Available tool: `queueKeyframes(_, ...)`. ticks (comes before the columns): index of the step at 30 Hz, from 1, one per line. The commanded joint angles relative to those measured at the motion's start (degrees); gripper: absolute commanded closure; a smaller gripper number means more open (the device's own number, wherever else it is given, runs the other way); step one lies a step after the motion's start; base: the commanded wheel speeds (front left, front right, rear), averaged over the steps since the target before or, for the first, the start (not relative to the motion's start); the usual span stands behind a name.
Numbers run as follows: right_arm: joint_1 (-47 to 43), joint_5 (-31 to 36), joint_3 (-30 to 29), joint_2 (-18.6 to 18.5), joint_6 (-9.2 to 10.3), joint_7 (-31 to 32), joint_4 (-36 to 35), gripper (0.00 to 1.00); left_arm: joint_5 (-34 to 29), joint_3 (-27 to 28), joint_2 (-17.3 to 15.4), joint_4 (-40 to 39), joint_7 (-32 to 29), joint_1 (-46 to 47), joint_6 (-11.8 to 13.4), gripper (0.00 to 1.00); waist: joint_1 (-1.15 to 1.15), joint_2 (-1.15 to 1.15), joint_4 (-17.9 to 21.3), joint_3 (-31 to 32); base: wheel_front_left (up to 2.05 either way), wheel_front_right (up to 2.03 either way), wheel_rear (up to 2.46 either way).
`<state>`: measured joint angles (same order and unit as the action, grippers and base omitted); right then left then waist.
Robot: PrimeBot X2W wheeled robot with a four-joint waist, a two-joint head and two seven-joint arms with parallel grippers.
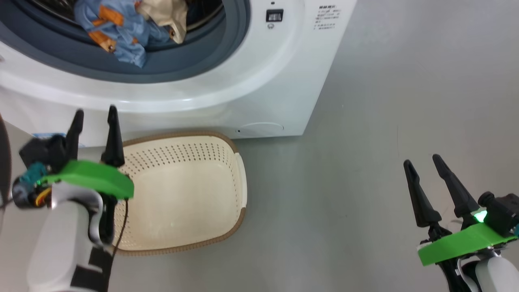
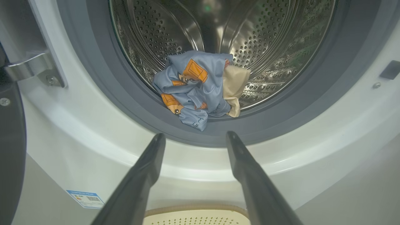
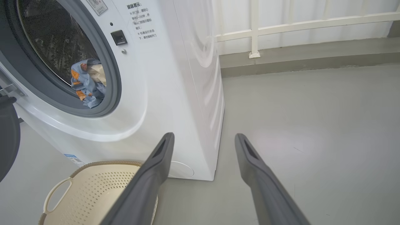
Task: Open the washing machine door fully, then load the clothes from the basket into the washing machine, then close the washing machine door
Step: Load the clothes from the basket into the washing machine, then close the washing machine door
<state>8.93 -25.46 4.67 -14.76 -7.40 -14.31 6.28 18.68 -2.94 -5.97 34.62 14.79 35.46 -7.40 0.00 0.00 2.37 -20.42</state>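
Light-blue cloth with orange prints, together with one cream-beige piece, makes up the clothes (image 2: 195, 90). They lie in a crumpled heap at the front lip of the steel drum (image 2: 268, 43). The lower blue corner hangs out over the blue-grey gasket (image 2: 106, 93), and the cream piece sits on the right side of the heap, touching the blue garments.

The washing machine (image 1: 251, 97) stands on a grey floor (image 1: 365, 162) with its round opening uncovered. The washing machine door (image 3: 7, 137) is swung out to the left of the opening. Only a dark curved part of it shows at the left edge of both wrist views, beside a metal hinge (image 2: 31, 67).

The basket (image 1: 237, 178) sits on the floor just in front of the machine, below the opening, and its smooth bottom shows bare. A blue label sticker (image 2: 85, 199) is on the machine's front, low and to the left of the basket, and a round white cap (image 3: 180, 170) is low on the right.

The left gripper (image 1: 95, 110) hangs above the left rim of the basket. Its two dark fingers are spread wide, point up toward the opening, and have hold of nothing. The right gripper (image 1: 422, 159) is over the bare floor, to the right of the machine and well apart from the basket. Its fingers are also spread wide with nothing between them.
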Motion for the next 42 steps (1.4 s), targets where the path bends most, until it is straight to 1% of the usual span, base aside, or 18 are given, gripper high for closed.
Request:
queueKeyframes(1, -1.7, -0.5, 0.9, -1.0, -0.09, -0.7, -1.0, 0.00, -1.2, 2.3, -1.7, -2.7, 0.2, -2.7, -0.1, 0.00, 0.00, 0.00, -0.4, 2.9, 0.00, 0.00, 0.00)
queueKeyframes(10, -6.2, -0.7, -0.2, -1.6, -0.09, -0.7, -0.8, 0.00, -5.0, 3.8, -0.7, -9.1, 0.2, -14.4, -0.1, 0.00, 0.00, 0.00, -0.8, 8.4, 0.00, 0.00, 0.00)
queueKeyframes(19, -10.3, -0.8, -0.9, -2.2, -0.09, -0.7, -0.8, 0.00, -7.0, 5.4, 0.5, -14.3, 0.2, -23.5, -0.1, 0.00, 0.00, 0.00, -0.9, 12.5, 0.00, 0.00, 0.00)
queueKeyframes(27, -12.7, -0.8, -2.0, -2.2, -0.09, -0.7, -1.2, 0.00, -7.5, 8.4, 1.6, -21.7, 0.2, -31.1, -0.1, 0.00, 0.00, 0.00, -0.5, 14.3, 0.00, 0.00, 0.00)
queueKeyframes(32, -13.4, -0.7, -2.7, -1.9, -0.09, -0.7, -1.7, 0.00, -7.6, 9.6, 2.2, -25.8, 0.2, -34.6, -0.1, 0.00, 0.00, 0.00, -0.6, 14.4, 0.00, 0.00, 0.00)
queueKeyframes(42, -13.5, -0.5, -3.0, -1.7, -0.09, -0.7, -2.0, 0.00, -8.2, 10.0, 2.7, -27.1, 0.2, -35.4, -0.1, 0.00, 0.00, 0.00, -0.9, 14.0, 0.00, 0.00, 0.00)
